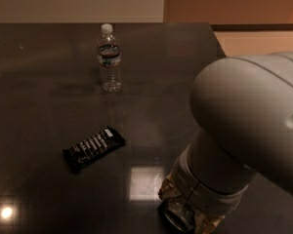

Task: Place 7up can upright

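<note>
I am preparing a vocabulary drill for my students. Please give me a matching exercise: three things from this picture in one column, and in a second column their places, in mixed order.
Things
1. water bottle
2. black snack bar
3. 7up can

Places
A. lying flat, middle of the table
B. at the bottom edge of the view, at the gripper under the arm
C. standing upright, far side of the table

Pairs: 1-C, 2-A, 3-B
</note>
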Robot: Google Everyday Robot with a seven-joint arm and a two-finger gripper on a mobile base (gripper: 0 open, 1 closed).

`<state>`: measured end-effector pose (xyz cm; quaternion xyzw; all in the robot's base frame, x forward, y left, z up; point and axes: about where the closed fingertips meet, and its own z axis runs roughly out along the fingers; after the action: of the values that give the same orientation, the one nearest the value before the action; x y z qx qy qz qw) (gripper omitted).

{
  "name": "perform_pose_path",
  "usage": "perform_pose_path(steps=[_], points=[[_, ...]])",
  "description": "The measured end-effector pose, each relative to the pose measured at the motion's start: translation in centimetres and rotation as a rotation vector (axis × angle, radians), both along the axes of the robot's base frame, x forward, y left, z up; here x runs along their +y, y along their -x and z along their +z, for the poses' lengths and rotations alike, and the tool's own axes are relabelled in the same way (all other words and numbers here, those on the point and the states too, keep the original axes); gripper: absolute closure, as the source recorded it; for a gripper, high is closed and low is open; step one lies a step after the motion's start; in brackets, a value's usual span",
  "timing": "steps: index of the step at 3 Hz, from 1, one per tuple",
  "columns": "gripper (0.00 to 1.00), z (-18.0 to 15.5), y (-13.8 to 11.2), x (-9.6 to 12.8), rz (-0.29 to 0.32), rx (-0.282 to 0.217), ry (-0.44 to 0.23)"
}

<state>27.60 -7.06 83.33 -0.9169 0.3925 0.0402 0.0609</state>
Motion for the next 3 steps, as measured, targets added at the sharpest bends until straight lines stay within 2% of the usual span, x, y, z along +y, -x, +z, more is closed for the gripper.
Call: perform_pose_path(steps=[1,2,3], points=[[0.64,0.5,-0.6,0.2,-0.016,0.03,-0.02],[0.87,2.4,-1.9,0.9,-0.054,0.087,-0.076],[1.0,4.8,-4.1,2.2,-0.098,0.168,-0.157]])
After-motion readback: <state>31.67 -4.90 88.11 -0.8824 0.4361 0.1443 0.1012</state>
